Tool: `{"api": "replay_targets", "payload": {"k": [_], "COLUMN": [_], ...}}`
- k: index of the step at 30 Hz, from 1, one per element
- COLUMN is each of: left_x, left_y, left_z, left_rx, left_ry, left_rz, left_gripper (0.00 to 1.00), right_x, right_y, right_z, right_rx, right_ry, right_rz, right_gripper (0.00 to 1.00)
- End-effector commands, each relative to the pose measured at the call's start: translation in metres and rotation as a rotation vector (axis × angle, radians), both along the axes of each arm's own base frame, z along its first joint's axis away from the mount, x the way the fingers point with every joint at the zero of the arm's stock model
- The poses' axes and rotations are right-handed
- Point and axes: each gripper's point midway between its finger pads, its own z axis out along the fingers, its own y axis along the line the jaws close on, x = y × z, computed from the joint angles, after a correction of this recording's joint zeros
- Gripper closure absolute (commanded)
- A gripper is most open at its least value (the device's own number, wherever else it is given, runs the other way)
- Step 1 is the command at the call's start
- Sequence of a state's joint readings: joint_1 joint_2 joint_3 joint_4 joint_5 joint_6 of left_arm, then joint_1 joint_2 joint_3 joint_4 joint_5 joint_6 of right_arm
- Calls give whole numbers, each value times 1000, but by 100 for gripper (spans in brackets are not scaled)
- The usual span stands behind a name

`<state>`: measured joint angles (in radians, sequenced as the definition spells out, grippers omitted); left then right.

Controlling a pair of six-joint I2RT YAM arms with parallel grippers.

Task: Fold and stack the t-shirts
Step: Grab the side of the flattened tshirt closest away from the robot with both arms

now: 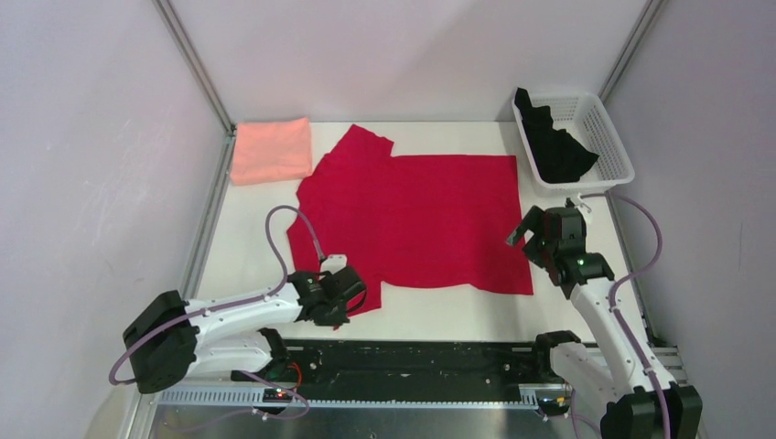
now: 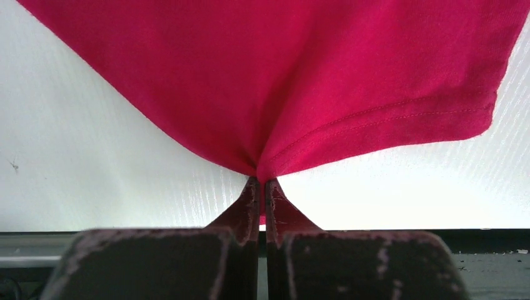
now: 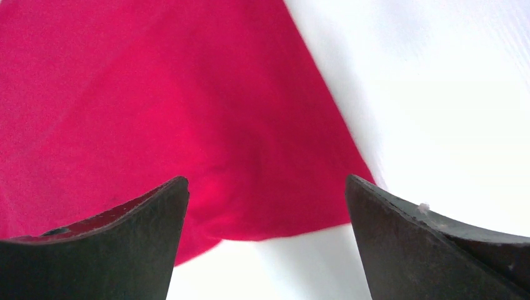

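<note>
Red t-shirt [image 1: 421, 219] lies spread flat in the middle of the table [image 1: 247, 274], its near-left edge pinched by the left gripper [image 2: 261, 182] close to the table's front edge. The right gripper [image 1: 523, 233] hangs with fingers spread wide over the shirt's near-right corner. A folded salmon-pink t-shirt [image 1: 271, 149] sits at the table's far-left corner, and a black t-shirt [image 1: 554, 146] lies in the basket [image 1: 608, 137] at its far-right corner.

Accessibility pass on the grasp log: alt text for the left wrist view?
The left fingers are shut on an edge of the red t-shirt, bunching it to a point; the cloth fans up from there, a stitched hem running right, over the white table.
</note>
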<state>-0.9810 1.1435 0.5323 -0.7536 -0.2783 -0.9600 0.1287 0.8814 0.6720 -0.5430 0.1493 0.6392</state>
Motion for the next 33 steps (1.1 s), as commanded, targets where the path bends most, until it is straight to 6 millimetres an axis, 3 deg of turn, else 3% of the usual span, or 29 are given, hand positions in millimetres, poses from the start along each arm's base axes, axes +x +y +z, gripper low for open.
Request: {"api": "replay_targets", "payload": {"k": [1, 3, 7, 11, 15, 19, 25, 33], "left_x": [-1, 0, 0, -6, -10, -8, -6, -15], "left_y": [18, 14, 6, 8, 25, 37, 55, 50], "left_z": [-8, -3, 7, 8, 12, 18, 28, 28], "left_rx": [46, 19, -53, -91, -39, 19, 96, 10], "left_ry": [-35, -46, -64, -56, -54, -70, -99, -73], "left_rz": [21, 7, -5, 22, 76, 117, 219, 237], "left_gripper": [100, 100, 100, 100, 100, 100, 100, 100], "right_x": [-48, -70, -87, -85, -78, -73, -80, -89], "right_y": [-19, -17, -11, -11, -15, -11, -18, -24], "right_z": [-30, -53, -78, -97, -110, -115, -112, -98], "right_rx": [-11, 32, 115, 159, 149, 163, 135, 121], "right_ry": [136, 197, 214, 180, 170, 181, 176, 142], "right_rz": [-137, -171, -223, -278, -316, -300, -318, -339], "right_gripper": [3, 7, 14, 27, 36, 49, 97, 100]}}
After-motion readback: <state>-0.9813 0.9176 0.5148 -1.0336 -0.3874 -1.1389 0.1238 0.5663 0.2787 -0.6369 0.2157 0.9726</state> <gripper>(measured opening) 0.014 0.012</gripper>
